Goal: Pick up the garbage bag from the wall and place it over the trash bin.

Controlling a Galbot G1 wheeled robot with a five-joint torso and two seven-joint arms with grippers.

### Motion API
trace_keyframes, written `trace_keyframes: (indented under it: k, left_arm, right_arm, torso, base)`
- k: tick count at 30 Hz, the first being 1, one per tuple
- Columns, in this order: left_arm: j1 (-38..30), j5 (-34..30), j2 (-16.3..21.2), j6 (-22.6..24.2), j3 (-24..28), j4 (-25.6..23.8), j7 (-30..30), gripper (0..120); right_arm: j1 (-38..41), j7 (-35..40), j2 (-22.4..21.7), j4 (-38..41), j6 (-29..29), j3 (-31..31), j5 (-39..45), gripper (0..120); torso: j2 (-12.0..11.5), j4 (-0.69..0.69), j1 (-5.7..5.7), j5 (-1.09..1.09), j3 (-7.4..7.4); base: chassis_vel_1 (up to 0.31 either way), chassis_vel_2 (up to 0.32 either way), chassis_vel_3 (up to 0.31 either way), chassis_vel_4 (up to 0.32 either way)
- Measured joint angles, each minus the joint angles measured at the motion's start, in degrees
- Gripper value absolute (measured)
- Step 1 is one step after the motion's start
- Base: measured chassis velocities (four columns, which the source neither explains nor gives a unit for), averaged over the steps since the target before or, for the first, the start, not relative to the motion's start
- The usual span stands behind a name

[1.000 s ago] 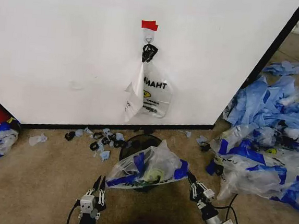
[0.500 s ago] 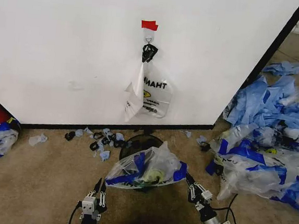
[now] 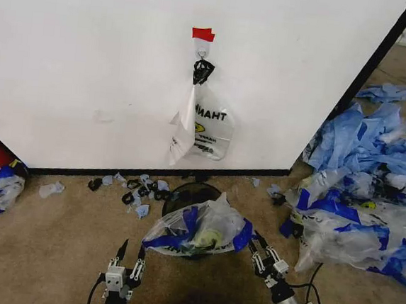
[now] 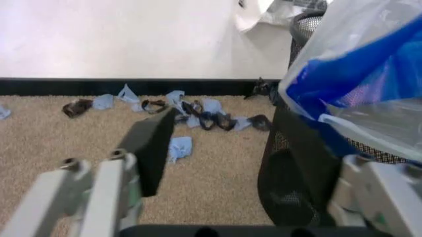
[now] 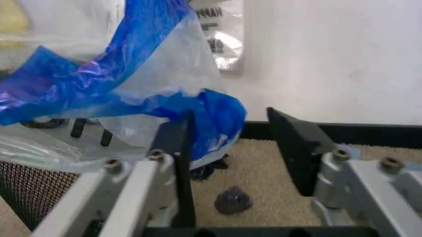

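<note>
- While the bag (image 3: 197,231) lies draped over the bin (image 3: 189,192) below the wall (image 3: 90,64), the head view shows both grippers low and flanking it: the left gripper (image 3: 130,252) stands at the bag's left end with fingers spread, the right one against the blue corner; the right gripper (image 3: 254,246) sits at the bag's blue right corner, fingers apart.
- From the left wrist, the bin's mesh and the bag's blue edge (image 4: 343,74) lie just ahead and to one side of the open fingers (image 4: 150,148), not between them.
- From the right wrist, the blue corner (image 5: 214,116) hangs against one open finger (image 5: 185,163), unclamped.
- I'd judge this the placing step, near its end: next calls for pulling the rim down evenly round the bin.
</note>
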Motion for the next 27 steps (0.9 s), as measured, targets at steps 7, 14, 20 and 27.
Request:
trace_keyframes:
  k: [7,14,20,27]
  left_arm:
    - [1.01,0.43,0.05,-0.61,-0.24,-0.74,-0.07,96]
    - [1.46,0.94,0.14,-0.72,-0.39,-1.69,-0.08,98]
    - [1.59,1.2,0.07,-0.68,-0.31,-1.59,-0.05,97]
    - [1.92,1.39,0.02,-0.78,-0.27,-1.43,-0.03,96]
  right_arm:
    - [-1.17,-0.05,-0.67,1.3,0.0,0.95,0.32,71]
    - [-2.75,-0.9,-1.33,2.84,0.0,1.96,1.89,97]
    - [-3.09,-0.92,-1.32,3.26,0.0,2.1,2.01,100]
    - [-3.51,-1.53,-1.4,3.35,0.0,2.11,2.04,100]
  torso:
    - [0.0,0.0,0.0,0.0,0.0]
    - [0.0,0.0,0.0,0.0,0.0]
    - [0.0,0.0,0.0,0.0,0.0]
    - [0.0,0.0,0.0,0.0,0.0]
  base:
    - [0.0,0.0,0.0,0.0]
    - [0.0,0.0,0.0,0.0]
    - [0.0,0.0,0.0,0.0]
    - [0.0,0.0,0.0,0.0]
